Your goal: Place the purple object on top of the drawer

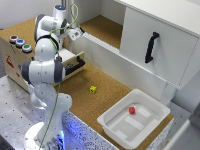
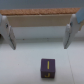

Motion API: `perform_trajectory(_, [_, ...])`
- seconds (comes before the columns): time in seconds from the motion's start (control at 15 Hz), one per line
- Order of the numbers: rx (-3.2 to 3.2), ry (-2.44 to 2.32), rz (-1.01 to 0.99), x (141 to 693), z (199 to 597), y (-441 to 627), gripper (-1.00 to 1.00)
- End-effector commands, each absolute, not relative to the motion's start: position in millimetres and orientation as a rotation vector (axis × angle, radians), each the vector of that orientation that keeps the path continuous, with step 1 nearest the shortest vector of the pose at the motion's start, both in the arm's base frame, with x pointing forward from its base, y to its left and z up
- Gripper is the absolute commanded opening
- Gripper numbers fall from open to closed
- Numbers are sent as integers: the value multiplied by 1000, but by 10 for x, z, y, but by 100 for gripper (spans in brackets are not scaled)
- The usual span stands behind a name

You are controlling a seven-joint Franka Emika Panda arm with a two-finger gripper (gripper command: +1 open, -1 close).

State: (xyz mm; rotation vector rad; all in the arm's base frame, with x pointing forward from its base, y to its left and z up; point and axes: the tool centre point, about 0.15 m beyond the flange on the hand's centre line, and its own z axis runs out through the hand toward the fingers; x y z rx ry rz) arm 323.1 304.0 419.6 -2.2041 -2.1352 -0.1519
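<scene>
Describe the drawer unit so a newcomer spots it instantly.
On the cork table, at the exterior view's left edge beside the arm, sits the plywood drawer unit. Unlike the white cabinet, also black-handled, it carries three round coloured buttons on top.

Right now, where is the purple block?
Only the wrist view shows the purple block: it lies on a pale surface below the open tool, untouched, with a wooden edge beyond. In the exterior view, the tool hovers over the open drawer.
</scene>
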Motion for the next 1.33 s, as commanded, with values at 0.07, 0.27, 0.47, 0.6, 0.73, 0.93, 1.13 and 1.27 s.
perform_trajectory(0.07, [-2380, -2068, -163, 3389, 3827, 2989, 100])
perform_trajectory(0.27, [-2362, -2048, -149, 3429, 3622, 2978, 100])
perform_trajectory(0.47, [-2331, -2055, -73, 3372, 3452, 2994, 100])
perform_trajectory(0.6, [-2300, -2059, -42, 3320, 3351, 3024, 100])
perform_trajectory(0.73, [-2284, -2053, -41, 3307, 3289, 3063, 100])
perform_trajectory(0.93, [-2260, -2059, -57, 3342, 3211, 3113, -100])
perform_trajectory(1.13, [-2238, -2052, -70, 3393, 3160, 3127, -100])
perform_trajectory(1.27, [-2231, -2079, -71, 3395, 3129, 3142, -100])
